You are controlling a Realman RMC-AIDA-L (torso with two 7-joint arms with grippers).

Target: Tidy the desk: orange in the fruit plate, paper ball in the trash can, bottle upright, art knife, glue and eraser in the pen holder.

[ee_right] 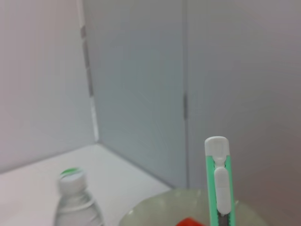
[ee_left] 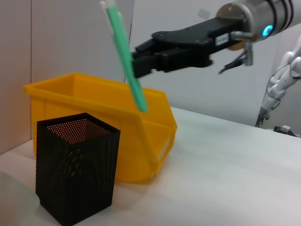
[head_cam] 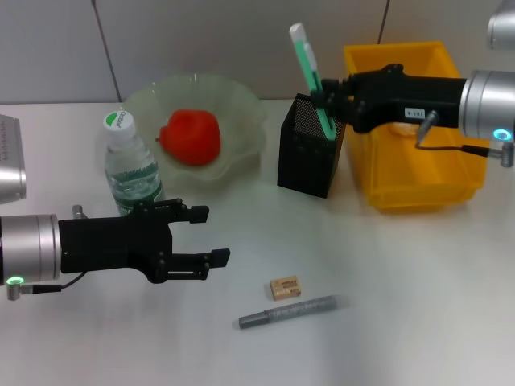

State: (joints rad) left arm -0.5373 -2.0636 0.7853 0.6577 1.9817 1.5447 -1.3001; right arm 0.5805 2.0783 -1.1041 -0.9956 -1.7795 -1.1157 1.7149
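The left gripper (head_cam: pixel 216 235) is nearest the head camera, low at the robot's left over the table (head_cam: pixel 402 305). Its fingers (head_cam: pixel 193 213) stand wide apart and hold nothing.

The remaining items follow in descending order of size.

The trash can (head_cam: pixel 418 173) stands at the far right of the table. Its yellow wall is just beside the pen holder (head_cam: pixel 310 149) in the left wrist view. Its contents cannot be determined.

The fruit plate (head_cam: pixel 241 108) stands at the far centre-left of the table. The orange (head_cam: pixel 191 137) lies inside it.

The right gripper (head_cam: pixel 328 100) reaches in from the robot's right, across the trash can. It is clamped on the art knife (head_cam: pixel 310 72).

The pen holder stands upright between the fruit plate and the trash can.

The bottle (head_cam: pixel 129 165) stands upright, cap at the top. It is just beside the near left rim of the fruit plate and behind the left gripper.

The art knife is green and white and is held tilted. In the left wrist view its lower tip hangs to the right of the pen holder's open mouth, apart from the mesh.

A grey pen-shaped item (head_cam: pixel 290 312) lies flat on the near centre of the table.

The eraser (head_cam: pixel 285 287) lies flat on the table, just beside the grey item and on its far side.
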